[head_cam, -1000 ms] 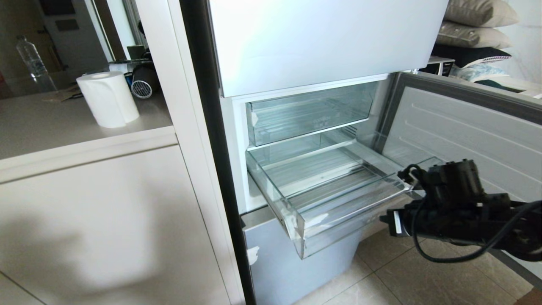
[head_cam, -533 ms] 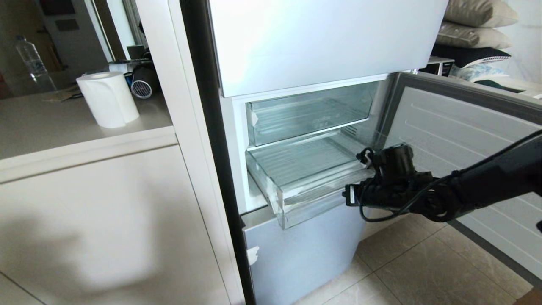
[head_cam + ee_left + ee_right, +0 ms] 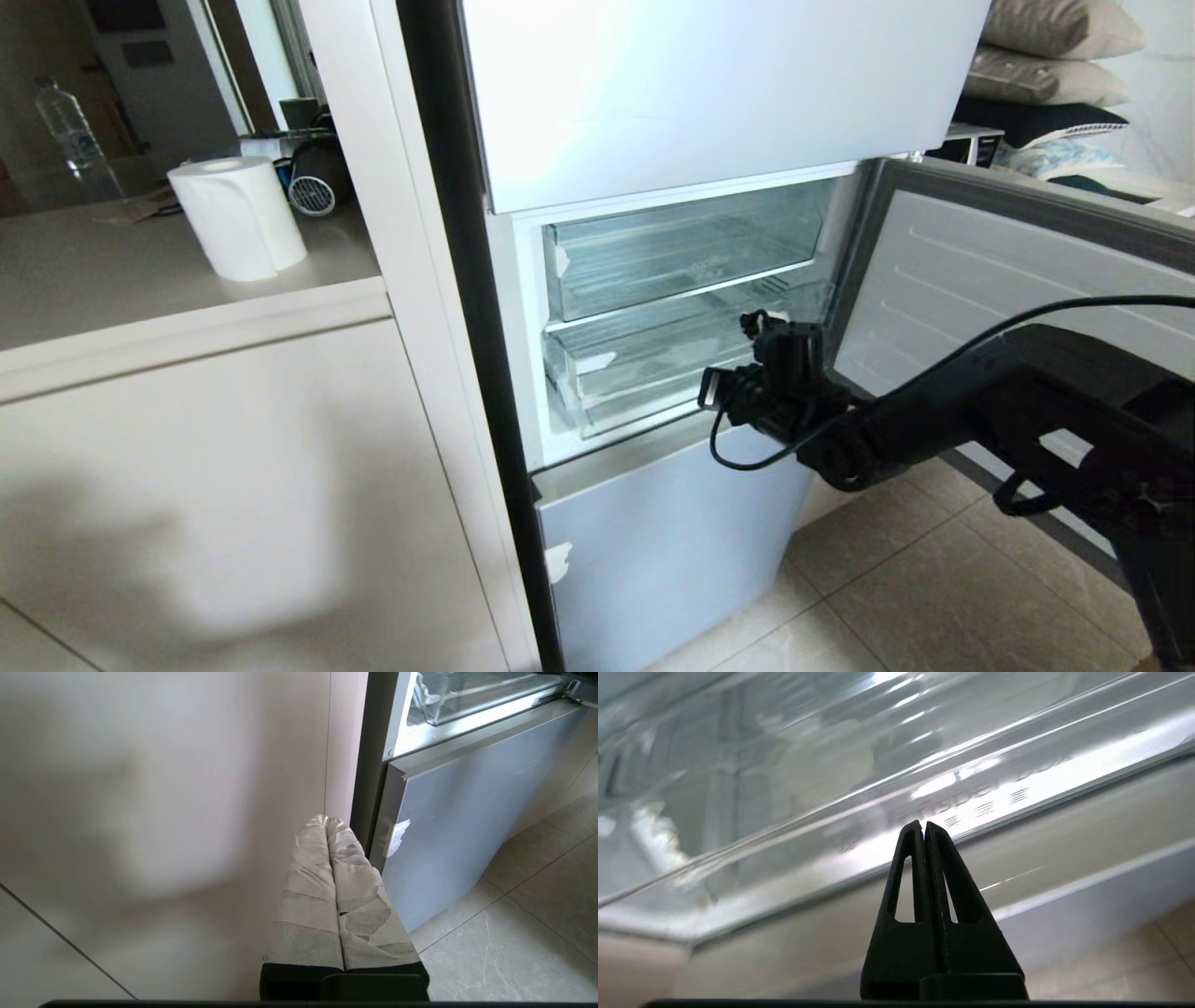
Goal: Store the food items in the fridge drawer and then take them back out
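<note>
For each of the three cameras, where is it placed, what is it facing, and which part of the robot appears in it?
Head view: high on the robot, looking down at the open fridge; the right gripper shows at the fridge drawer.
Left wrist view: low on the left arm, facing the cabinet wall; the left gripper shows, jaws shut.
Right wrist view: close to the drawer's front; shut jaws show.
Shared: all show the drawer and the grey lower door.

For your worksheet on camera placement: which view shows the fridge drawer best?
Head view: the whole drawer sits nearly shut under the upper bin. Right wrist view gives only its front close up; left wrist view just a corner.
</note>
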`<state>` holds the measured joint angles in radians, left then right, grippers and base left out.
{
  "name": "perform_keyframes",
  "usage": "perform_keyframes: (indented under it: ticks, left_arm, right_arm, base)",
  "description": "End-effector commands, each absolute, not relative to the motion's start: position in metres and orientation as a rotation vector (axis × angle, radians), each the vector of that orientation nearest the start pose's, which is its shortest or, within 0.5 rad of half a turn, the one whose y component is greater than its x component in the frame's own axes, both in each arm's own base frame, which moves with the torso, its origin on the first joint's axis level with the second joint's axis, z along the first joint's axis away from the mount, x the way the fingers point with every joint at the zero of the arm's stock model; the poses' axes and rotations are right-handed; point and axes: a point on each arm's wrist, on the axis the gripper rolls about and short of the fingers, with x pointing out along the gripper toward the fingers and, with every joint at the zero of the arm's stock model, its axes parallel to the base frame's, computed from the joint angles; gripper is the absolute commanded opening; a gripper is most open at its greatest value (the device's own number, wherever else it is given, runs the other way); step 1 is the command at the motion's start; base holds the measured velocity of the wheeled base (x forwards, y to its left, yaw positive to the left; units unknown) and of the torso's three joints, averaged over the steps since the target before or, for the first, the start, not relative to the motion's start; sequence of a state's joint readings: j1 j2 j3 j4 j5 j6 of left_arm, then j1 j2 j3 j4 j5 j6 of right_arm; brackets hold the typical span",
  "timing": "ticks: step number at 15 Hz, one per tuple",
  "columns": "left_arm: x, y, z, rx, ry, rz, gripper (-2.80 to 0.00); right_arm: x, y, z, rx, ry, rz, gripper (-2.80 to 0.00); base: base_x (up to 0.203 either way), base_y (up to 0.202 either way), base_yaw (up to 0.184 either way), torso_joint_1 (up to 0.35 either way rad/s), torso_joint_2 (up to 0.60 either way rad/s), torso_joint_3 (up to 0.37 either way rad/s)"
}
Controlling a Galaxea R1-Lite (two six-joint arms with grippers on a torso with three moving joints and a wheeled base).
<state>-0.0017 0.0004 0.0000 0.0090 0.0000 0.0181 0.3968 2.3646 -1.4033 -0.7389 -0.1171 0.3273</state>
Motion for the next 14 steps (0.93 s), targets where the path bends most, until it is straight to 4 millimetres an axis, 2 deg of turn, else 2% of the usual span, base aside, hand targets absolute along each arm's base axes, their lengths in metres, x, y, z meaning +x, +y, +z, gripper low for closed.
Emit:
perform_keyframes:
  ticks: [1,3,5,8,9,11,12,14]
  left_arm:
    - [-0.023,0.0,0.075,0.018,0.008,-0.002,-2.8]
    - [-0.023,0.0,0.075,0.018,0.008,-0.002,-2.8]
    - [-0.023,0.0,0.075,0.018,0.008,-0.002,-2.8]
    - [-0.023,0.0,0.075,0.018,0.008,-0.002,-2.8]
    - [-0.023,0.0,0.075,0.018,0.008,-0.002,-2.8]
    - [-0.023,0.0,0.075,0.018,0.008,-0.002,-2.8]
    - [-0.023,0.0,0.075,0.018,0.008,-0.002,-2.8]
    - [-0.023,0.0,0.075,0.017,0.008,-0.002,-2.8]
  right_arm:
    - [0.463,0.191,0.068,0.276,0.22,0.182,-2.8]
    - [0.465,0.195,0.066,0.304,0.214,0.156,-2.8]
    - [0.449,0.194,0.085,0.33,0.215,0.164,-2.8]
    - [0.417,0.188,0.116,0.341,0.208,0.185,-2.8]
    - [0.407,0.184,0.122,0.343,0.207,0.19,-2.8]
    - [0.388,0.176,0.121,0.336,0.233,0.195,-2.8]
    - [0.373,0.17,0.124,0.331,0.243,0.198,-2.8]
    - [0.337,0.161,0.146,0.328,0.211,0.223,-2.8]
  base:
    - [0.0,0.0,0.0,0.0,0.0,0.0]
    - [0.0,0.0,0.0,0.0,0.0,0.0]
    - [0.0,0.0,0.0,0.0,0.0,0.0]
    - [0.0,0.0,0.0,0.0,0.0,0.0]
    - [0.0,0.0,0.0,0.0,0.0,0.0]
    - [0.0,0.0,0.0,0.0,0.0,0.0]
    - [0.0,0.0,0.0,0.0,0.0,0.0]
    - [0.0,0.0,0.0,0.0,0.0,0.0]
